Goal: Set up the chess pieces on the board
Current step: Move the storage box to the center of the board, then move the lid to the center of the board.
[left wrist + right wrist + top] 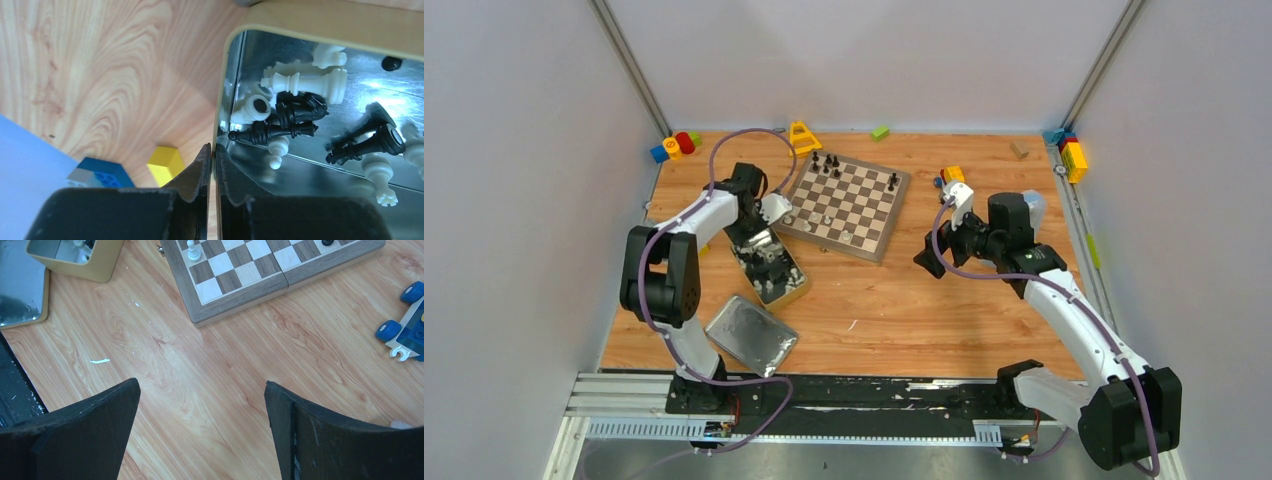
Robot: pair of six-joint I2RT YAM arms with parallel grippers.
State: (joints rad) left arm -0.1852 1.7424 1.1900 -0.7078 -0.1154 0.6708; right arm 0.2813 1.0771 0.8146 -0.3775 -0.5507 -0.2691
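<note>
**Board.** The flat square wooden chessboard with brown and cream checks (869, 205) lies on the wood-grain bench (894, 310). It sits slightly toward 12 o'clock from the bench centre and askew to the bench edges.

**Pieces.** Only a few small black and white chess pieces (829, 162) stand on the chessboard. A black group is at its 11 o'clock corner, two black pieces are near its 2 o'clock edge, and a few pale ones are along its 8 o'clock side. Many more lie jumbled on their sides inside the open rectangular metal tin with cream-gold walls and a mirror-bright floor (325, 20).

**Tin and lid.** The tin sits just beside the chessboard at its 8 o'clock. The flat silver metal lid (752, 335) lies near the tin at its 6 o'clock.

**Left pincer.** The left pincer (212, 160) is over the tin and closed on the tin's wall. One finger is outside above the bench and the other is inside, with the wall running into the thin gap between them. No chess piece sits between the fingers. A small yellow block (167, 162) and a blue studded block (102, 172) lie on the bench just outside that wall.

**Right pincer.** The right pincer (201, 385) hangs above bare bench at the chessboard's 4 o'clock. Its jaws are spread wide and nothing is between them. A blue-wheeled toy vehicle (405, 315) lies at its 2 o'clock.
</note>
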